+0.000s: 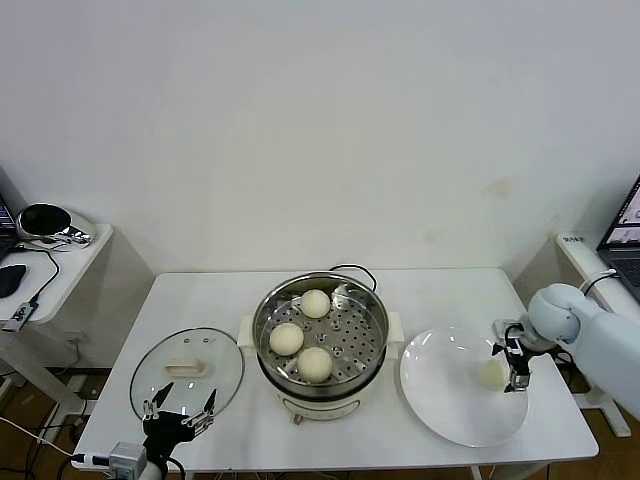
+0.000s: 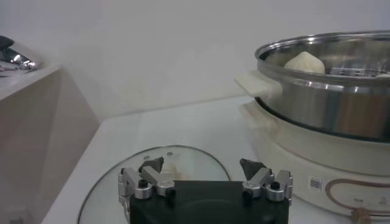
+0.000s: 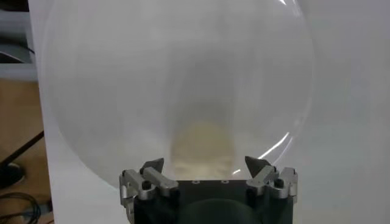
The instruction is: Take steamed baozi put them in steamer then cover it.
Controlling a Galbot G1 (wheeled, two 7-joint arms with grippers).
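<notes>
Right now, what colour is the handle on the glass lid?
Cream, matching the steamer's base; the handle on the glass lid shows best in the head view.

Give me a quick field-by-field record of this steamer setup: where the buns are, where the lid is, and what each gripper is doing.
steamer: round shiny stainless-steel pot on white base, table centre, uncovered
buns in steamer: three pale cream-white round buns
bun left: one pale bun on flat white plate, right of steamer
lid: round clear glass lid flat on table, left of steamer
right gripper: open, over the plate bun
left gripper: open, over lid's near edge
</notes>
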